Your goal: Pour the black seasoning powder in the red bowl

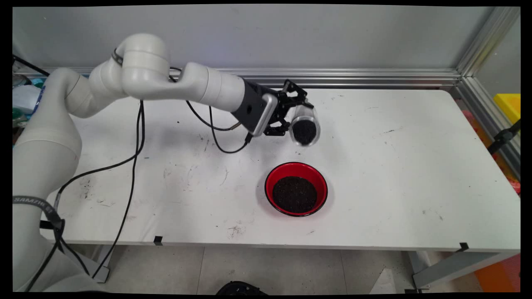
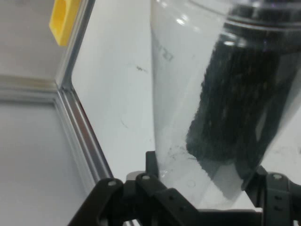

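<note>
My black gripper is shut on a clear plastic cup that holds dark grains. The cup is tipped on its side above the table, its mouth facing the camera, with the grains piled at the low end. Below and slightly in front of it, a red bowl stands on the white table with a heap of the same dark grains inside. In the hand view the clear cup fills the upper right, its dark grains against the wall, between the gripper linkages.
Black cables hang from the arm over the table's left half. An aluminium rail runs along the back edge and down the right side. A yellow block sits beyond the right rail, also seen as the yellow block in the hand view.
</note>
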{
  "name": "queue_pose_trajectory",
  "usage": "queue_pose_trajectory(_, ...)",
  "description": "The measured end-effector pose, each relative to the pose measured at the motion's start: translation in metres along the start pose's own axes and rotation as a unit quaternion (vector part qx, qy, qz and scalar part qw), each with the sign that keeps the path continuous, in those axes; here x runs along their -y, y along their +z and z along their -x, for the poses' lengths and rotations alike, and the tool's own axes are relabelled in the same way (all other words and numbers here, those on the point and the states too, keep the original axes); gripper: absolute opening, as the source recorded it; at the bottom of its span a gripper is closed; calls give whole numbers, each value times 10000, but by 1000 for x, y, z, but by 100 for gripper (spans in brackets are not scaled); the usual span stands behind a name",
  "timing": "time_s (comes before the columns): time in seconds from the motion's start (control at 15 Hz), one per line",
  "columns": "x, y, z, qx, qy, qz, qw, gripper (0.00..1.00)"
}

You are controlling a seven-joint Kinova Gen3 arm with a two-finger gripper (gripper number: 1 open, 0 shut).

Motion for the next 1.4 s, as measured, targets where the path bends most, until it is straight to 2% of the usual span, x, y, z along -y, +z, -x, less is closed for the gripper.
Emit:
queue_pose_trajectory(0.2,10,-1,9,41,-522,121,9986,0)
queue_pose_trajectory(0.4,19,-2,17,51,-1024,222,9945,0)
queue_pose_trajectory(0.47,22,-3,19,51,-1229,262,9921,0)
queue_pose_trajectory(0.73,36,-5,28,24,-2091,391,9771,0)
queue_pose_trajectory(0.93,44,-7,34,-15,-2840,508,9575,0)
queue_pose_trajectory(1.2,47,-6,43,4,-3566,575,9325,0)
queue_pose_trajectory(1.4,46,-2,48,-31,-4093,612,9103,0)
